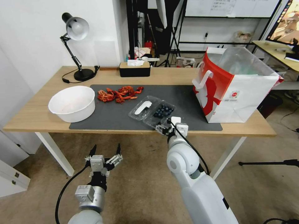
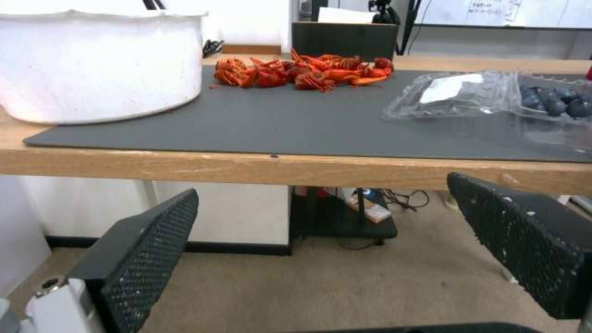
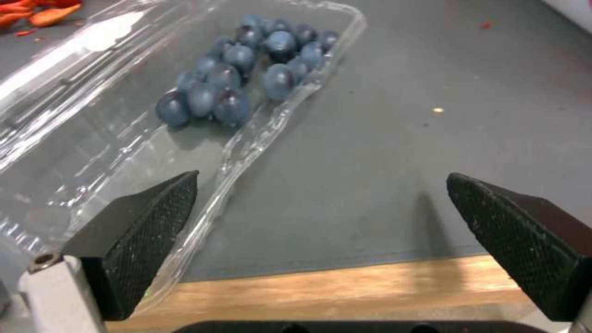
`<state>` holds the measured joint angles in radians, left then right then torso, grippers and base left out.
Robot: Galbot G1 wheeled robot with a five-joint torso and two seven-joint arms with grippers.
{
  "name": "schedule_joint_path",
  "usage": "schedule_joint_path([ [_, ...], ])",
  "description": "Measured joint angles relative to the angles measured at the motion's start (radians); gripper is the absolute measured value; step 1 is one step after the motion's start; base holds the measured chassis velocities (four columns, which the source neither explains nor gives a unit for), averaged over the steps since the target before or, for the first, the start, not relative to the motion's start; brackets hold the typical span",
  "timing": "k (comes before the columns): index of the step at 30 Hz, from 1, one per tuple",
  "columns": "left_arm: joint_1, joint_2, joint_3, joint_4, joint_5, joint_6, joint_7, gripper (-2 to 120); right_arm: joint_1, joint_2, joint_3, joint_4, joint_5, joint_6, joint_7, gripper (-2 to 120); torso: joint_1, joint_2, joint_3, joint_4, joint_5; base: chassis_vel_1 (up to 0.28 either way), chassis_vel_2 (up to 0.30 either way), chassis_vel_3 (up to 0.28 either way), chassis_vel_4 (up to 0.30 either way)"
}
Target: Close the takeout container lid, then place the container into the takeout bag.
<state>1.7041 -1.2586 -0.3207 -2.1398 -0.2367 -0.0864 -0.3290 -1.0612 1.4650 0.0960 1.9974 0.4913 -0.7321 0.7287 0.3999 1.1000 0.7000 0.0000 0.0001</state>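
Both grippers empty, jaws wide: right gripper [image 1: 164,127] at open takeout container [image 1: 152,112], long axis diagonal, lid [image 1: 144,107] leftward.

On the bench [image 1: 37,118] lies a mat [image 1: 118,118]. The container [image 1: 162,112] sits on the mat near its front edge, its lid [image 1: 144,108] laid open to its left. Left of the container stands the bowl [image 1: 72,103]; behind it lie the crayfish [image 1: 120,94]; right of it stands the bag [image 1: 236,87]. Just in front of it hangs the right claw [image 1: 168,126].
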Motion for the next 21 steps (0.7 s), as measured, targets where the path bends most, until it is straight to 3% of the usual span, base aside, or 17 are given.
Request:
schedule_joint_path([
  [21, 0.001, -0.003, 0.008, 0.017, 0.004, -0.023, -0.003, 100, 0.015, -0.096, 0.086, -0.001, 0.035, 0.000, -0.015, 100, 0.000, 0.000, 0.000, 0.0000, 0.0000, 0.000, 0.000, 0.000, 0.000],
])
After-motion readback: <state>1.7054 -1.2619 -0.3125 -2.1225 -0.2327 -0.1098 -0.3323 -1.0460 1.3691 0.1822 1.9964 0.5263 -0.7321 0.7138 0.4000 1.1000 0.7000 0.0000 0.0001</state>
